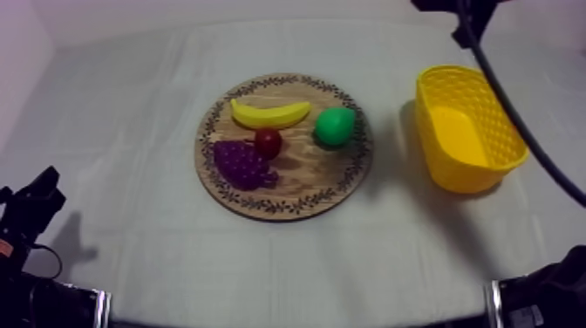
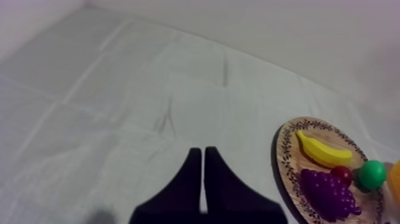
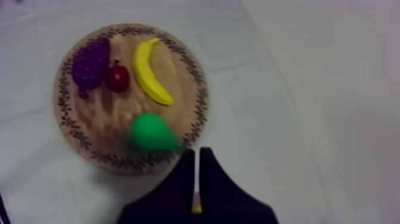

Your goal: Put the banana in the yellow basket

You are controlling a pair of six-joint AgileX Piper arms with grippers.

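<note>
The right claw (image 3: 197, 179) is pressed together into a narrow wedge with nothing in it and hangs high beyond the wooden board's right side, near the basket's far end, so the step in hand looks like the reach for the banana. On the side of the board nearest the claw lies the pear (image 3: 150, 132). The banana (image 3: 150, 70) lies past the pear, farther in on the board, apart from the claw and not yet touched. To do this well the claw should spread before it comes down, pass over the pear rather than brush it, and straddle the banana across its narrow middle. The small red fruit (image 3: 117, 77) sits just beside the banana's long side, so that side of the grasp has little room; the bunch of grapes (image 3: 90, 62) lies beyond it. The left claw (image 2: 203, 176) is likewise together, low over bare tabletop (image 1: 131, 105), well apart from the board. The yellow basket (image 1: 497, 113) stands off to the board's right
</note>
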